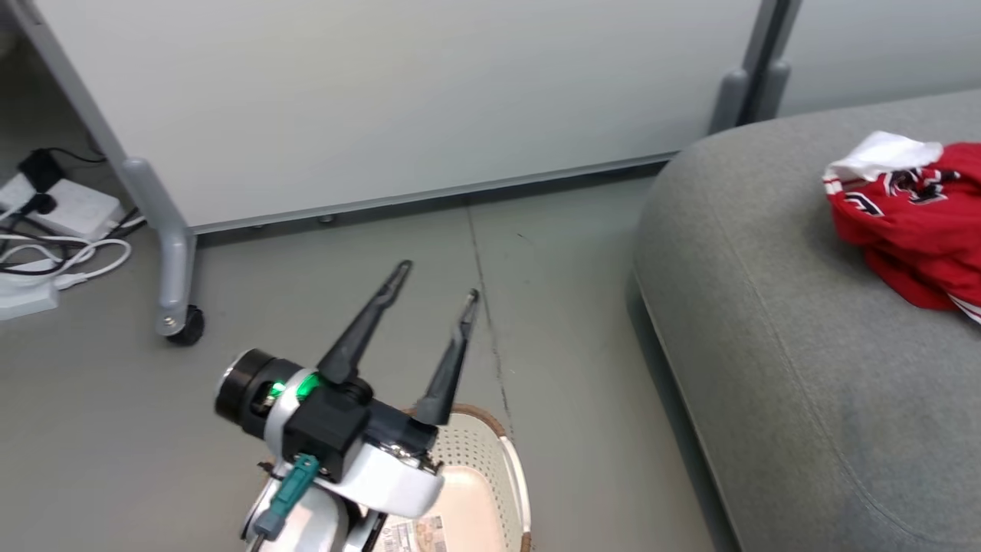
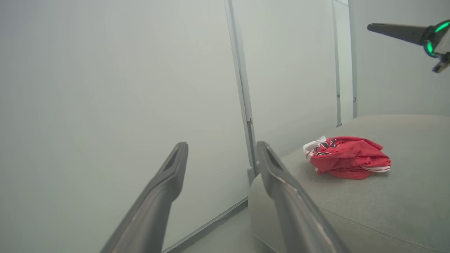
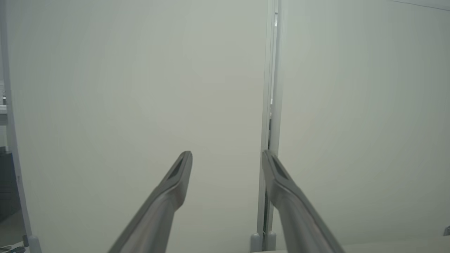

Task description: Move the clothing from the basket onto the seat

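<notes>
Red clothing [image 1: 912,222] heaped on seat [image 1: 766,322], well apart from both sets of fingers
Over basket [image 1: 502,460]: left gripper [image 1: 438,281], fingers spread, holding nothing; clothing lies far to its right. Facing partition [image 3: 105,88]: right gripper [image 3: 226,154], fingers spread too, empty. Print on clothing too small to read; label [image 1: 418,534] in basket blurred

Red clothing [image 1: 912,226] with white stripes — grey seat [image 1: 766,345], cream basket [image 1: 479,452]
</notes>
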Motion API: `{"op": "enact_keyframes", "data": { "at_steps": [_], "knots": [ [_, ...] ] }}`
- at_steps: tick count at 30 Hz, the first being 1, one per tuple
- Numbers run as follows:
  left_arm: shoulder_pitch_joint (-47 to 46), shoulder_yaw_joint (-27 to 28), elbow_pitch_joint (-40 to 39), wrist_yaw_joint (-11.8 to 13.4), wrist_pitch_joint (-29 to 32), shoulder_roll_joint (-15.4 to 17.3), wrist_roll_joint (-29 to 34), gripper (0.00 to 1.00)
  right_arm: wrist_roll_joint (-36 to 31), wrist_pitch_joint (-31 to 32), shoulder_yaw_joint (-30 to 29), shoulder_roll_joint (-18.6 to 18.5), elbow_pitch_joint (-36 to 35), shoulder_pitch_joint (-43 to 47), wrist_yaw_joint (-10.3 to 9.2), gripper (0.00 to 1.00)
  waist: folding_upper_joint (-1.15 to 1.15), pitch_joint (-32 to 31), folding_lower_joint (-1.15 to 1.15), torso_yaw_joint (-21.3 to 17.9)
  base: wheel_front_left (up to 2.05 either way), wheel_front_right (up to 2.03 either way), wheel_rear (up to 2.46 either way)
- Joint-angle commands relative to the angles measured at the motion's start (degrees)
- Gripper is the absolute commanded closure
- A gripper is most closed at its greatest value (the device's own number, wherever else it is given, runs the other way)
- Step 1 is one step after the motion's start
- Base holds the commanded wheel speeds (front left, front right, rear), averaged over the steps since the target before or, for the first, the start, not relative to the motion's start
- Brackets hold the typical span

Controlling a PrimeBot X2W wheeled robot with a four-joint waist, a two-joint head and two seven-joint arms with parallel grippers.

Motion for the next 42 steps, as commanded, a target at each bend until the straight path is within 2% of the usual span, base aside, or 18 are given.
{"op": "enact_keyframes", "data": {
  "at_steps": [1,7,12,16,23,27,32,42],
  "knots": [
    [0.92,1.78,-0.30,0.92,-0.21,-0.16,-0.74,0.00,-1.62,-0.26,-1.35,1.50,-2.12,3.02,0.01,0.00,0.00,-1.42,0.00,2.25,0.00,0.00,0.00],
    [3.11,5.93,0.55,2.20,-0.21,-0.84,-0.79,0.00,-8.07,-0.27,-6.14,8.25,-10.26,12.50,0.01,0.00,0.00,-2.63,0.00,6.02,0.00,0.00,0.00],
    [5.07,8.88,3.02,3.98,-0.21,-1.15,-0.39,0.00,-12.21,-0.28,-8.35,14.45,-13.01,18.92,0.01,0.00,0.00,-3.53,0.00,8.79,0.00,0.00,0.00],
    [6.52,10.57,4.66,5.20,-0.21,-1.35,-0.22,0.00,-17.33,-0.28,-6.63,18.55,-12.83,22.98,0.01,0.00,0.00,-3.98,0.00,10.37,0.00,0.00,0.00],
    [8.78,12.15,8.27,6.75,-0.21,-1.46,0.57,0.00,-19.02,-0.29,-5.32,26.48,-8.79,26.09,0.01,0.00,0.00,-3.76,0.00,11.40,0.00,0.00,0.00],
    [9.02,12.48,9.44,6.83,-0.21,-1.47,0.06,0.00,-20.24,-0.29,-5.05,28.29,-6.91,26.38,0.01,0.00,0.00,-3.60,0.00,11.71,0.00,0.00,0.00],
    [8.37,12.97,9.71,9.66,-0.21,-1.53,0.86,0.00,-22.04,-0.29,-5.10,30.14,-5.09,26.84,0.01,0.00,0.00,-3.33,0.00,12.02,0.00,0.00,0.00],
    [7.88,11.41,12.04,10.19,-0.21,-1.49,-0.16,0.00,-22.74,-0.29,-5.64,31.94,-3.75,26.44,0.01,0.00,0.00,-3.33,0.00,12.06,0.00,0.00,0.00]
  ]
}}
